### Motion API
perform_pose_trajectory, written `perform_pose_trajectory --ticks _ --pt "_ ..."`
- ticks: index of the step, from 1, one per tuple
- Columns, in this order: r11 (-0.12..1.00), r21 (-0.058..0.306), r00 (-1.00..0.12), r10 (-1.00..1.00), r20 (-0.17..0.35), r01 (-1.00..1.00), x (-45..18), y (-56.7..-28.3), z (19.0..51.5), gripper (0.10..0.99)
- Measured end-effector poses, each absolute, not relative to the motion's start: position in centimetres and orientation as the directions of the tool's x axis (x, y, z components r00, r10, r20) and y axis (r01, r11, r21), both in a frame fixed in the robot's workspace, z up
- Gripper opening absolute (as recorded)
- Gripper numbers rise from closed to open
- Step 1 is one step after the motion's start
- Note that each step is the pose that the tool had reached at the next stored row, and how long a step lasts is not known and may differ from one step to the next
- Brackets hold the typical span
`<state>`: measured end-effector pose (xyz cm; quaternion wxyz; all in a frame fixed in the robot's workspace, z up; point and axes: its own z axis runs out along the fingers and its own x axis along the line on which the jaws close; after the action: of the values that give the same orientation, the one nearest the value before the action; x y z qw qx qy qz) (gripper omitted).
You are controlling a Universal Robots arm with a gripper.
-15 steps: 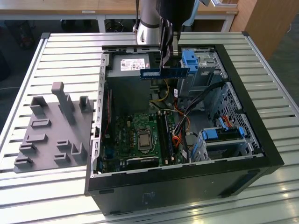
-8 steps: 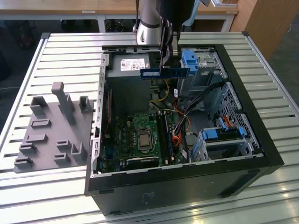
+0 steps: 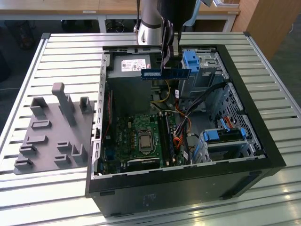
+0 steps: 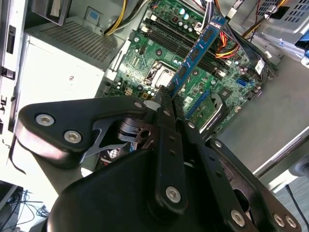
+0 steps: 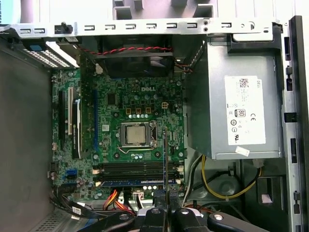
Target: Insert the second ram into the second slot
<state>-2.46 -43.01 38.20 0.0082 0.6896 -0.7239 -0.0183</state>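
The black two-fingered gripper (image 3: 165, 68) is clamped on the second ram (image 3: 179, 73), a thin, long blue circuit-board stick with a white label and dark chips. It holds the stick in the air above the open black tower computer case (image 3: 164, 197), which lies on its side on a slatted aluminium table (image 3: 70, 52). In the exterior view the stick hangs level over the far part of the case. It sits between the grey metal power supply box (image 3: 131, 66) toward the exterior view's left and a chunky blue plastic drive-bay tab (image 3: 190, 59) toward its right. The green motherboard (image 3: 138, 139) lies on the case floor nearer the camera, well apart from the stick. In the second wrist view the gripper (image 4: 170, 94) pinches the stick (image 4: 200, 50) near its middle, and one half reaches out over the board. In the first wrist view the stick shows edge-on as a thin dark line (image 5: 164, 154) running crosswise to the long black memory slots (image 5: 130, 169). A blue strip (image 5: 128, 183) along one slot looks like a stick already seated, though I cannot be sure. As I judge it, the pick-up is done. The stick is not yet lined up with its slot, lowered or pressed in.
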Motion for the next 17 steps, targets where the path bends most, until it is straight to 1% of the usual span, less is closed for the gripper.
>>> perform_pose_trajectory --ticks 17 --pt "0.074 0.038 -0.074 -0.997 -0.013 -0.997 -2.46 -43.01 38.21 0.137"
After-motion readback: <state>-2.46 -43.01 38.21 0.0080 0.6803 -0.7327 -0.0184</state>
